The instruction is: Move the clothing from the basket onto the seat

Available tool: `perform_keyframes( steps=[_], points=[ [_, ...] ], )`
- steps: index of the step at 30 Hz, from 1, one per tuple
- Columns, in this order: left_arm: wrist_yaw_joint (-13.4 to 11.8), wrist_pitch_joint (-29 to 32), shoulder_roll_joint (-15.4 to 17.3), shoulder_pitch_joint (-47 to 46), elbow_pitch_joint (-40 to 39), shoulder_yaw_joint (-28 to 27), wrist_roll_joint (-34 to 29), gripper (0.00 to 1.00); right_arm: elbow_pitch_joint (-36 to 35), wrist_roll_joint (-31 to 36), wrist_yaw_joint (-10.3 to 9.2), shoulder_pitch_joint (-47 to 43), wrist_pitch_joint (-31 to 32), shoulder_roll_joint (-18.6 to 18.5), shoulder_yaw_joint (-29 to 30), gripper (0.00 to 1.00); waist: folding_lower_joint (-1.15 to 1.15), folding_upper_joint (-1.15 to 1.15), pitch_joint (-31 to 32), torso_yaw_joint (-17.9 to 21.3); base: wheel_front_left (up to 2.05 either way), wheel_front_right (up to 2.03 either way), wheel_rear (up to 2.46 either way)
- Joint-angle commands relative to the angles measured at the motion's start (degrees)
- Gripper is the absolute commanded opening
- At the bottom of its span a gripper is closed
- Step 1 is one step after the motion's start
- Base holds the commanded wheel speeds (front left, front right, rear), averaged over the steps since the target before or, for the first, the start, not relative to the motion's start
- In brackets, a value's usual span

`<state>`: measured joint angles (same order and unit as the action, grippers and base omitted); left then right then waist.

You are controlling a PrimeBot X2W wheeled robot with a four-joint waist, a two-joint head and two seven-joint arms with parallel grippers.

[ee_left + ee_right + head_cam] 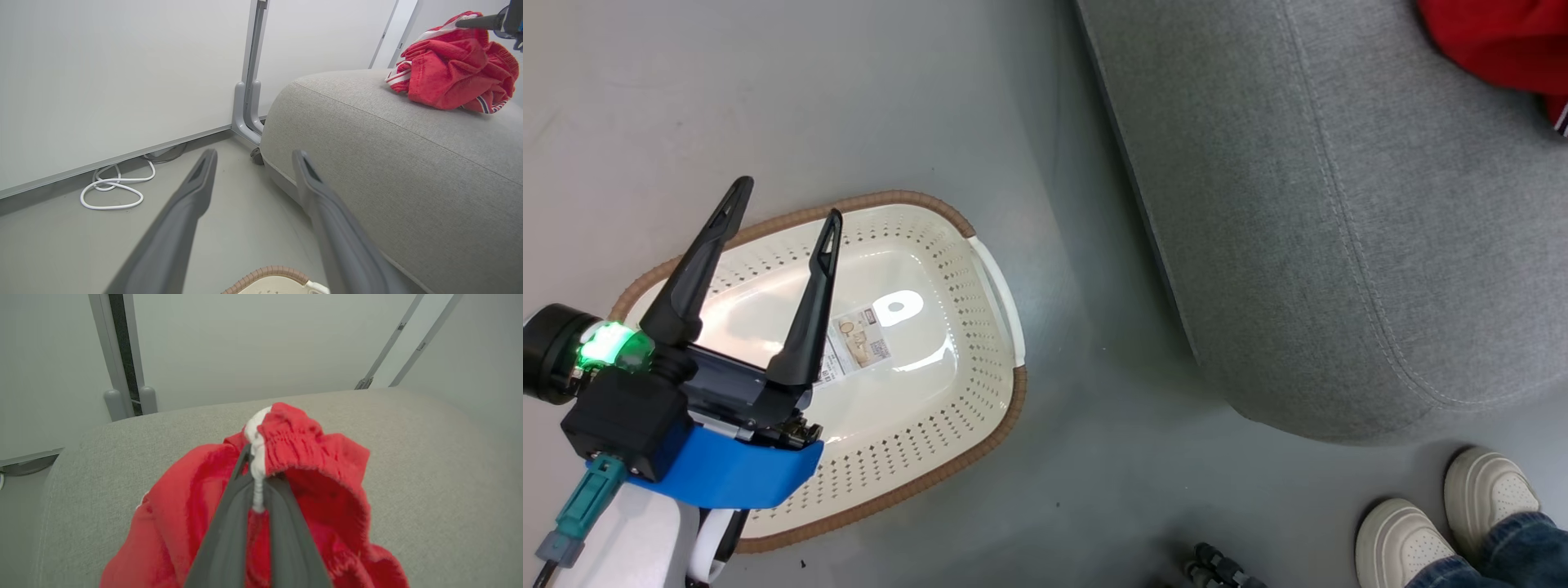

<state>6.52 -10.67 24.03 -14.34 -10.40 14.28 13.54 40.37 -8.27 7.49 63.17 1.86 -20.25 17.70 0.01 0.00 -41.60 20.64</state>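
The right claw [256,473] pinches the red clothing [310,457] by its gathered waistband on the grey seat [408,457]. The left claw [786,200] hangs wide open over the empty basket [980,237]. Best release: open fully, then lift straight clear without snagging fabric.

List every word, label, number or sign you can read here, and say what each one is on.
Paper label inside the basket: printed lines, a small picture and a QR-like square, all too small to read.
Clothing on the seat: white trim and stripes, with no letters showing.
No text can be read anywhere in these views.
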Motion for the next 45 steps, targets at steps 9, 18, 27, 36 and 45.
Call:
perform_keyframes(
  steps=[9, 18, 27, 36, 45],
  points=[
    [-0.32, -2.59, -2.2, -0.41, 4.36, 0.41, 2.0, 1.0, 6.71, 2.05, 0.01, -4.67, -3.12, 1.02, -5.6, 1.0, -0.01, 0.0, 6.09, -1.37, 0.0, 0.0, 0.0],
    [-0.42, -4.43, -7.02, 3.21, 12.95, -0.45, 5.2, 1.0, 1.97, -1.03, 0.01, -16.39, -5.51, 2.87, -11.01, 1.0, -0.01, 0.0, 18.39, -2.62, 0.0, 0.0, 0.0],
    [-0.12, -4.56, -12.27, 8.4, 18.6, -5.52, 7.28, 1.0, -12.92, -2.2, 0.01, -34.45, -6.6, 8.14, -14.86, 1.0, -0.01, 0.0, 28.77, -4.58, 0.0, 0.0, 0.0],
    [0.62, -4.54, -15.74, 11.92, 22.87, -8.78, 6.72, 1.0, -25.37, 1.8, 0.02, -50.37, -6.91, 15.5, -13.33, 1.0, -0.01, 0.0, 35.3, -8.4, 0.0, 0.0, 0.0],
    [1.04, -4.54, -17.59, 13.88, 25.85, -10.75, 6.46, 1.0, -33.63, 4.55, 0.01, -59.59, -4.98, 17.24, -13.51, 1.0, -0.01, 0.0, 38.04, -11.86, 0.0, 0.0, 0.0]
  ],
)
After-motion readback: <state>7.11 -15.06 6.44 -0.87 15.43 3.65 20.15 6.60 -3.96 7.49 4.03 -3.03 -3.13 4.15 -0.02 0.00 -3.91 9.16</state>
